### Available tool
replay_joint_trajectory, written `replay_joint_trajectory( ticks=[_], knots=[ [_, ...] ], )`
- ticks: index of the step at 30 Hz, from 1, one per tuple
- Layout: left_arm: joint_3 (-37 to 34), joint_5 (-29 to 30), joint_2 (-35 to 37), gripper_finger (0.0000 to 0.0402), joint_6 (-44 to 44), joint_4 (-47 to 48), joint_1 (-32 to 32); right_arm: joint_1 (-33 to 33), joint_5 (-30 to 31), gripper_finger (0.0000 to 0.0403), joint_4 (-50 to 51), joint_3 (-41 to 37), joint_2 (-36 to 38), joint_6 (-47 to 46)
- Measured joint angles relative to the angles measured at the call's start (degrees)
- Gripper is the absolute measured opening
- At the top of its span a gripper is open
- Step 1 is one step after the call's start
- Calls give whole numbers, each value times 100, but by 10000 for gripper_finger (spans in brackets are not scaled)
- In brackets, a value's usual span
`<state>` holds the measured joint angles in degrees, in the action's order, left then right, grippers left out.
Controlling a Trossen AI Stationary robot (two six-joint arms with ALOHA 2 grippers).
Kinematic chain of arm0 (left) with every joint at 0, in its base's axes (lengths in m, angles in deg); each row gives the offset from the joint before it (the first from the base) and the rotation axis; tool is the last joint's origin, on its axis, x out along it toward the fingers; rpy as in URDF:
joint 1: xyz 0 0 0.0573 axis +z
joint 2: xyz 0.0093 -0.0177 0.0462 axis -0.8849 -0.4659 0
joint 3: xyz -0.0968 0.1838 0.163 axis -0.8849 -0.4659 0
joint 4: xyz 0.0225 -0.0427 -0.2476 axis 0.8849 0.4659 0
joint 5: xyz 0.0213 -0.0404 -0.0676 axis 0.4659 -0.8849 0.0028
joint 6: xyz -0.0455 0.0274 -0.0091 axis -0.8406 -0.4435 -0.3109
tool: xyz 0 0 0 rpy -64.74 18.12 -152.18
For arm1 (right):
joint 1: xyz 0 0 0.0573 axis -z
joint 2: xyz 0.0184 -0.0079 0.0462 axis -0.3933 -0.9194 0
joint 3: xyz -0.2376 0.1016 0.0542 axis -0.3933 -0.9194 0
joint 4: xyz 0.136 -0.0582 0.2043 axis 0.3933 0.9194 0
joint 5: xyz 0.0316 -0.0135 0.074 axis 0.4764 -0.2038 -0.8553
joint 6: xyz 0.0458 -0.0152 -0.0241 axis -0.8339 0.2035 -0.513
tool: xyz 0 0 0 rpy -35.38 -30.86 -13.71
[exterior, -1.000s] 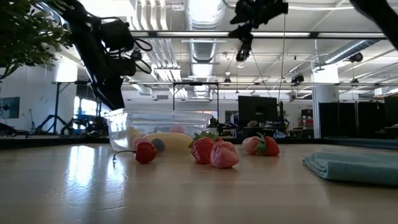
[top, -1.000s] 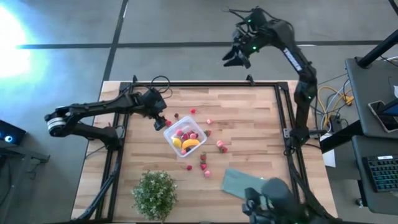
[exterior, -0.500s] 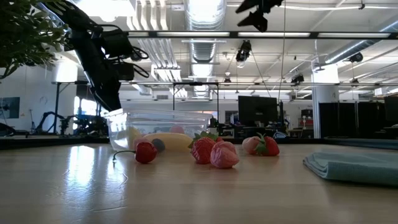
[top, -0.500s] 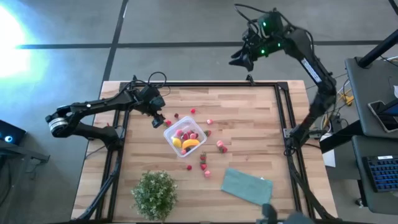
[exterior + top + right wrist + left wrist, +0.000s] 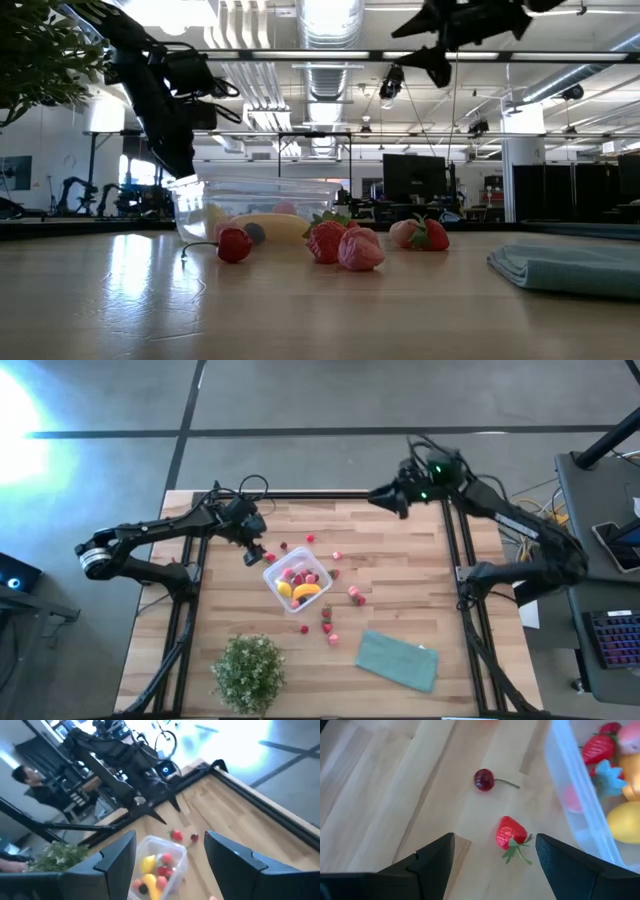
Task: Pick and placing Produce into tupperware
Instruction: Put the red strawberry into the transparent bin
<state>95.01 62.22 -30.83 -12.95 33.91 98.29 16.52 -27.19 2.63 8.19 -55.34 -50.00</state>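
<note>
One tupperware (image 5: 298, 582), roughly nine loose strawberries (image 5: 327, 616), at least two cherries.

Strong glare whitens the floor beyond the surface's (image 5: 400, 560) left edge; ceiling lights (image 5: 330, 20) backlight the low view; the right wrist view is motion-blurred.

Left tool (image 5: 254, 553) hangs low with fingers apart; right tool (image 5: 383, 499) hovers high, fingers parted.
</note>
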Motion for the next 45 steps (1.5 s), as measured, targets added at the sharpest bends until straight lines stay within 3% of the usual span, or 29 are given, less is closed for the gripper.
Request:
replay_joint_trajectory(
  ticks=[5,9,18,36,45],
  knots=[
    [-32,-116,0,265,616,4,0,189,483,226,-213,-983,1060,-245],
    [-74,-185,-22,265,1125,0,0,300,517,226,-307,-1503,1744,-264],
    [-242,-682,-382,265,1231,-218,-4,612,537,226,-990,-2595,2808,-635],
    [-319,-789,-1113,264,1886,-811,-7,613,694,226,-1081,-2953,2964,-945],
    [-319,-710,-1413,212,1886,-1014,-7,613,790,226,-1072,-2953,2961,-940]
  ],
)
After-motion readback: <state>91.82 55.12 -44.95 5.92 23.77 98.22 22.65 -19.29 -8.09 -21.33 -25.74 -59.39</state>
